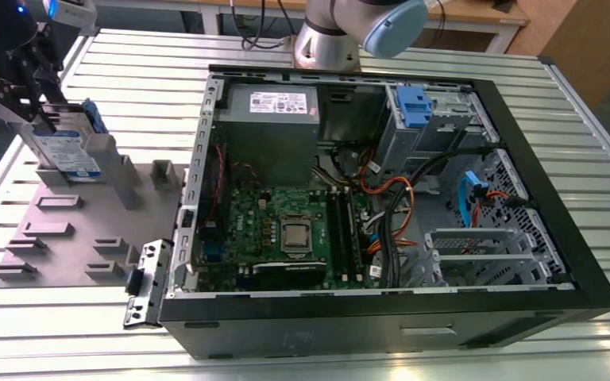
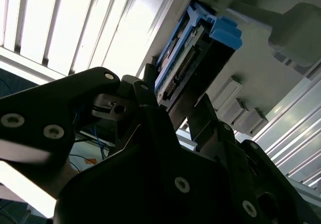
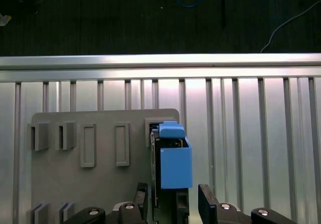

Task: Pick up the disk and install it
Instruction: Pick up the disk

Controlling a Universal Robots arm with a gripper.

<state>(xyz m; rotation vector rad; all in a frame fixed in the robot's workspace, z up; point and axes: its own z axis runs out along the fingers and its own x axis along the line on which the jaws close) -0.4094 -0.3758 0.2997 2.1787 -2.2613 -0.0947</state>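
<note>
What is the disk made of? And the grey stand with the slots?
The disk looks like shiny silver metal with a paper label, framed in smooth blue plastic. The stand is a matte, even grey with moulded slots. It is probably plastic, though it could be painted metal.

Open computer case (image 1: 368,321) on a slatted metal table (image 1: 136,55)
Its motherboard (image 1: 283,230) and grey power supply (image 1: 273,119) lie exposed; a grey slotted fixture plate (image 1: 61,238) sits just beside it, on the exterior view's left.
</note>
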